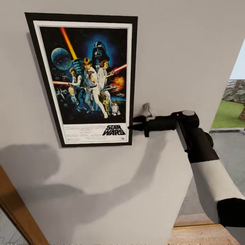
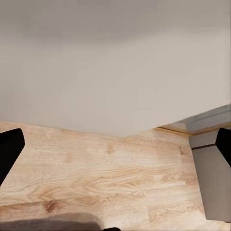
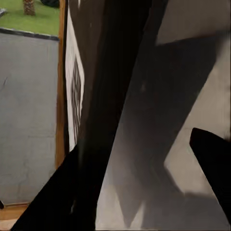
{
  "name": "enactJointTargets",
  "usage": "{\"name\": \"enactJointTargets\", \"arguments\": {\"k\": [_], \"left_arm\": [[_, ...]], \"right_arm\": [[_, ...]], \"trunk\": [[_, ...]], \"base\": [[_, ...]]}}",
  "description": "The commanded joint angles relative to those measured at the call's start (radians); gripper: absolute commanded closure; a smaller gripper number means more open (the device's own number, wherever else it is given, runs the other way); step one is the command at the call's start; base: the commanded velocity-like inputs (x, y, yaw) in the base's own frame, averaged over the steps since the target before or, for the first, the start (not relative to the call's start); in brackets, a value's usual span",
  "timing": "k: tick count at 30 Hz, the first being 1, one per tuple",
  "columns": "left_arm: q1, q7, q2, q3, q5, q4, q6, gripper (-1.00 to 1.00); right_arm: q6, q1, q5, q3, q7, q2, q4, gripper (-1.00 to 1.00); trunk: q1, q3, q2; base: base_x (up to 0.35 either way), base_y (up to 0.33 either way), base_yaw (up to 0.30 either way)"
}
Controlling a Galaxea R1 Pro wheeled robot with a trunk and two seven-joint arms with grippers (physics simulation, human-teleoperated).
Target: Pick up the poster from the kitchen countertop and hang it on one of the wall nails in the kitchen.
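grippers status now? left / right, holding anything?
Left gripper: open, empty, fingers spread wide over wooden floor.
Right gripper: at the poster's lower right edge; open, one finger on each side of the frame.

The right arm [image 1: 204, 160] reaches up and across, its forearm slanting. Its right gripper [image 1: 133, 123] has its two dark fingers parted. The left gripper [image 2: 115, 154] hangs with fingers spread wide.

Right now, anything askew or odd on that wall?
The poster hangs against the wall slightly tilted, its top edge leaning to the left in the head view. The right gripper is at its lower right edge; whether its jaws grip the frame is unclear. No damage shows.
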Motion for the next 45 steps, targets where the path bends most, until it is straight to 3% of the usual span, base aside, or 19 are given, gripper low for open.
{"name": "enactJointTargets", "arguments": {"k": [1,33,37,38,41,45], "left_arm": [[0.000,-0.002,0.000,-0.005,0.004,0.001,-0.006,-1.00],[-0.001,-0.002,0.001,-0.005,0.004,0.001,-0.006,-1.00],[-0.001,-0.002,0.001,-0.005,0.003,0.001,-0.006,-1.00],[-0.001,-0.002,0.001,-0.005,0.002,0.000,-0.005,-1.00],[-0.001,-0.002,0.001,-0.006,0.002,-0.001,-0.005,-1.00],[-0.001,-0.003,0.001,-0.008,0.001,-0.002,-0.004,-1.00]], "right_arm": [[0.425,-0.008,0.006,-0.001,-0.033,0.000,-0.130,-1.00],[0.424,-0.008,0.003,-0.004,-0.032,-0.007,-0.130,-1.00],[0.420,0.044,0.001,-0.004,-0.028,-0.011,-0.163,-1.00],[0.386,0.180,0.001,-0.007,-0.015,-0.013,-0.212,-1.00],[0.305,0.277,0.002,-0.026,-0.006,-0.013,-0.219,-1.00],[0.194,0.438,0.002,-0.084,0.000,-0.013,-0.221,-1.00]], "trunk": [[0.001,-0.001,-0.001],[0.001,-0.001,-0.001],[0.001,0.000,-0.001],[0.001,0.001,-0.001],[0.001,0.006,-0.001],[0.001,0.012,-0.001]], "base": [[0.009,0.000,0.000],[-0.056,0.000,0.000],[-0.263,0.000,0.000],[-0.032,0.000,0.000],[-0.018,0.000,0.000],[-0.006,0.000,0.000]]}}
